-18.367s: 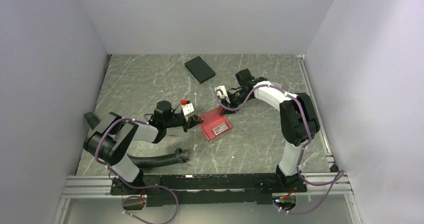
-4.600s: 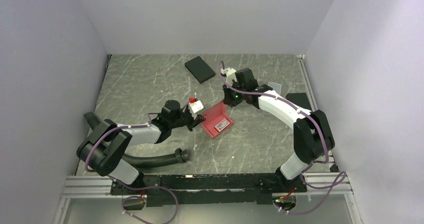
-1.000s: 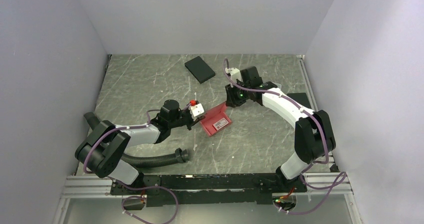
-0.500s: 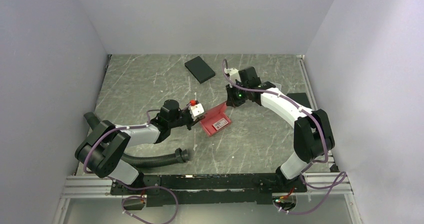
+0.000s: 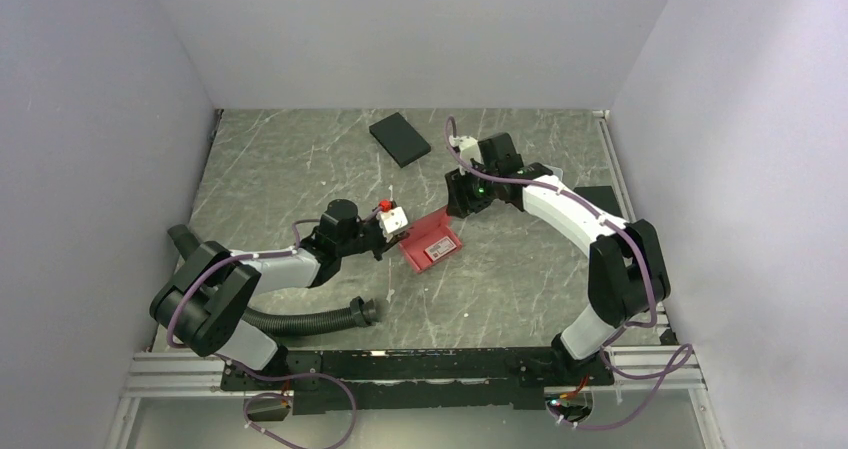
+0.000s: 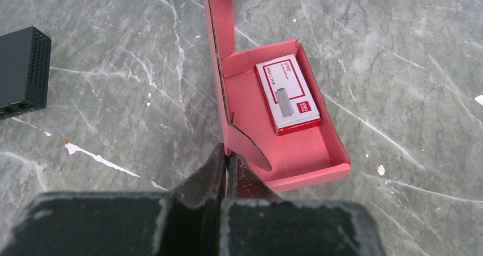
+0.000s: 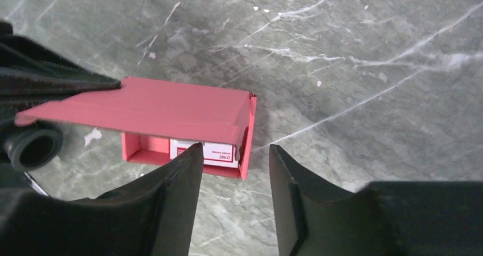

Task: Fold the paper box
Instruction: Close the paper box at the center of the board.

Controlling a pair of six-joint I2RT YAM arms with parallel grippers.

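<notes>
Paper box (image 5: 430, 241) sits mid-worktop (image 5: 300, 159) with its lid (image 7: 148, 110) standing up, left gripper (image 6: 226, 165) pinched shut on its near corner flap, probably to anchor it, while the right gripper (image 7: 233, 162) hangs over the lid's far end, jaws apart and holding nothing, drawing away after just letting go of it.

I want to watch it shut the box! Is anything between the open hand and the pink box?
Nothing visible is in between. The right hand hangs open right over the paper box, at one end of its raised lid. The left hand pinches the lid's other end.
</notes>
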